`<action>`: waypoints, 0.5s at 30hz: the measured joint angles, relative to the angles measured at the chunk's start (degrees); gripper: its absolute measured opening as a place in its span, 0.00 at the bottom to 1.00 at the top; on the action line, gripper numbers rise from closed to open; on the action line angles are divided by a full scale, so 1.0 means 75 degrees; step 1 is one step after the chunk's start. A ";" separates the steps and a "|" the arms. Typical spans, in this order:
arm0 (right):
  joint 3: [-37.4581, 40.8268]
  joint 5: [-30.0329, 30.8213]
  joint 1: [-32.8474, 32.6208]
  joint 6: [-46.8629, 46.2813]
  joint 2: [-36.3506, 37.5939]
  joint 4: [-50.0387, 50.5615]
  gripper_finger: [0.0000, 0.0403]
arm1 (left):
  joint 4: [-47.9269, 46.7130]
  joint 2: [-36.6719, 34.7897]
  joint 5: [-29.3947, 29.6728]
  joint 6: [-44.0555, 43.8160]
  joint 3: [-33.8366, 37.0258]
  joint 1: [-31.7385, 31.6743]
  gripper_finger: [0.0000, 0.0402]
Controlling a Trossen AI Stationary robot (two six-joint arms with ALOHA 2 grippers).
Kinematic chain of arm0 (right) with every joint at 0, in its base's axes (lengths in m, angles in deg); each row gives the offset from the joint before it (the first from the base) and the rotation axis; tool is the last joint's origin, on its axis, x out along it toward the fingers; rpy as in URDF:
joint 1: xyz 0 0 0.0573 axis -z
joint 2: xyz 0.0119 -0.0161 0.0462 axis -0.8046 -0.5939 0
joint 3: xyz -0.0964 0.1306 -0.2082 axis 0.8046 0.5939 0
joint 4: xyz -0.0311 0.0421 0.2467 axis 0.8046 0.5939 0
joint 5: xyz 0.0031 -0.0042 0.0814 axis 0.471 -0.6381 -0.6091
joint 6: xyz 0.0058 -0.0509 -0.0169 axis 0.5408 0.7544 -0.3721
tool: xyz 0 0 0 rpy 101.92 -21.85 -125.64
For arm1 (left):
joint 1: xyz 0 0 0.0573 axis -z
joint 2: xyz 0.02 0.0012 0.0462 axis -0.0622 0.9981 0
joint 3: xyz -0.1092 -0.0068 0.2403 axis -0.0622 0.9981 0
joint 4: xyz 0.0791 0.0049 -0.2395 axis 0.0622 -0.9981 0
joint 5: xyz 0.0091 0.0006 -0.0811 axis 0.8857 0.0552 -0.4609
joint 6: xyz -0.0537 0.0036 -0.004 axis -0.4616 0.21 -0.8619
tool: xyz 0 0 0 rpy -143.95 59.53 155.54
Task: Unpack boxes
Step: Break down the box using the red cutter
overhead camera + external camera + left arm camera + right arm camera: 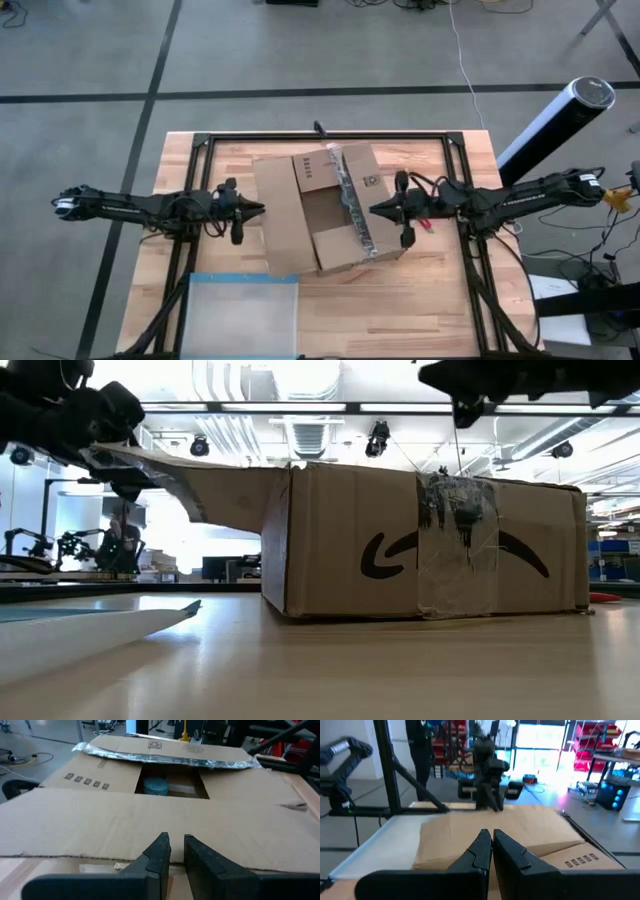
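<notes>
The box (325, 210) lies between both arms; the left pincer (258, 209) is at its outer flap edge (the right pincer (375, 209), narrowed, hovers opposite).

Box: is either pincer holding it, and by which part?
Cannot tell for sure: the left pincer meets the outer edge of the box's raised left flap. The right pincer, shut above the box, holds nothing.

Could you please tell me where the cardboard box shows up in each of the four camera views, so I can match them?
High view: cardboard box at table centre, between both arms.
Low view: box fills the middle and right, side face on.
Left wrist view: box spreads across the frame, flaps open.
Right wrist view: box lies past the claw.
Shared landmark: the shiny tape strip, seen also at and.
</notes>
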 joint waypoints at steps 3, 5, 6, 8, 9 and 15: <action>0.0236 0.0102 0.0000 -0.0055 0.0261 -0.0128 0.01 | 0.0305 -0.0037 -0.0003 0.0001 0.0320 0.0000 0.11; 0.0364 0.0134 0.0005 -0.0103 0.0387 -0.0154 0.01 | 0.0378 -0.0030 -0.0001 -0.0019 0.0428 0.0000 0.11; 0.0416 0.0148 0.0012 -0.0130 0.0418 -0.0184 0.01 | 0.0385 -0.0043 -0.0003 -0.0046 0.0470 0.0000 0.11; 0.0565 0.0179 0.0015 -0.0254 0.0411 -0.0187 0.01 | 0.0469 -0.0070 0.0000 -0.0082 0.0518 0.0000 0.11; 0.0660 0.0230 0.0015 -0.0291 0.0399 -0.0209 0.01 | 0.0534 -0.0067 0.0000 -0.0082 0.0520 0.0000 0.11; 0.1210 0.1296 0.0027 -0.0206 0.0244 -0.0882 0.01 | 0.1208 -0.0023 0.0003 0.0029 0.0732 0.0000 0.11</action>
